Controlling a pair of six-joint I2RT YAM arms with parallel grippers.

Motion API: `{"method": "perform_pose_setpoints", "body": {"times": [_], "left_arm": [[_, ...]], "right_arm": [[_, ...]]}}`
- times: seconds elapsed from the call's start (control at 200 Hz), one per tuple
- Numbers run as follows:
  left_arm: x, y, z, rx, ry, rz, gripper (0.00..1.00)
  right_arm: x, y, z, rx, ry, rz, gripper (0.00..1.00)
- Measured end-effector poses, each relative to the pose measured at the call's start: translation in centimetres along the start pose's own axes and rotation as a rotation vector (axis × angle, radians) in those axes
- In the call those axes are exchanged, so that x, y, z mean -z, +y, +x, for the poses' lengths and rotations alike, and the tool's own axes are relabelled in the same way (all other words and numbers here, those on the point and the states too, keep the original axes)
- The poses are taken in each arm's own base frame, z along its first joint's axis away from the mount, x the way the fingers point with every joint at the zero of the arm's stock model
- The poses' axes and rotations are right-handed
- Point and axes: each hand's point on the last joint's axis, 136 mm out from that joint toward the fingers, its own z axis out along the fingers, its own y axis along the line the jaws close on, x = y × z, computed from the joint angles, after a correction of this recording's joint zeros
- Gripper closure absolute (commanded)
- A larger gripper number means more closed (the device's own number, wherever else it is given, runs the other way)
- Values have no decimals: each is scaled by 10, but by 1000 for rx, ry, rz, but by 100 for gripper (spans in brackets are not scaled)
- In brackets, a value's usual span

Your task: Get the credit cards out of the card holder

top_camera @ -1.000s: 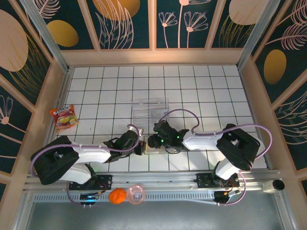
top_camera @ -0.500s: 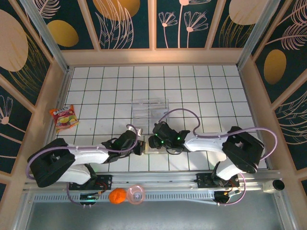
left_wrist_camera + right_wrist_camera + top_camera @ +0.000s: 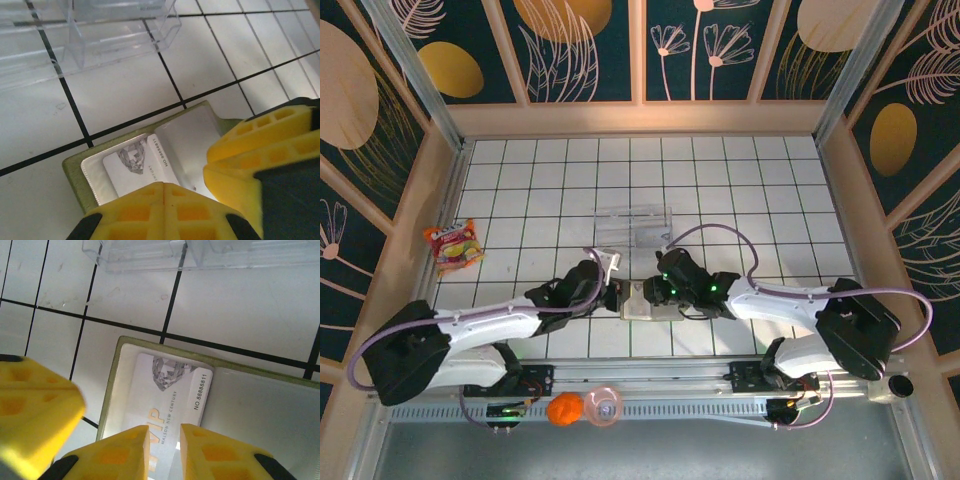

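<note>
card holder [image 3: 638,300] lies open at the near edge of the surface [image 3: 770,200]. left fingers [image 3: 150,210], closed together, hover over it. right fingers [image 3: 120,450] hover nearly together over the one credit card [image 3: 170,395] i count, can't tell if gripping. one clear tray [image 3: 633,225] beyond.

My left arm [image 3: 480,322] lies low, stretched from the lower left of the top view toward the lower middle. My right arm [image 3: 790,297] mirrors it from the lower right. The left gripper [image 3: 611,297] and right gripper [image 3: 653,292] face each other, tips near. On the left wrist camera, the left jaws are pressed together at bottom centre. On the right wrist camera, the right fingers [image 3: 125,447] leave a thin slit; I can't tell if they pinch anything.
</note>
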Motion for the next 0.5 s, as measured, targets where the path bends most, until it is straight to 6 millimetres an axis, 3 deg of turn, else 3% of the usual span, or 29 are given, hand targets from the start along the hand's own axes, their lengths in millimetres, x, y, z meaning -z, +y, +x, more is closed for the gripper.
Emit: {"method": "perform_pose_setpoints", "body": {"times": [0.185, 0.5], "left_arm": [[-21, 17, 17, -12, 69, -67, 100], [-23, 29, 28, -10, 89, -107, 100]], "right_arm": [[-6, -3, 6, -12, 30, -14, 79], [-17, -1, 13, -25, 70, -39, 78]]}}
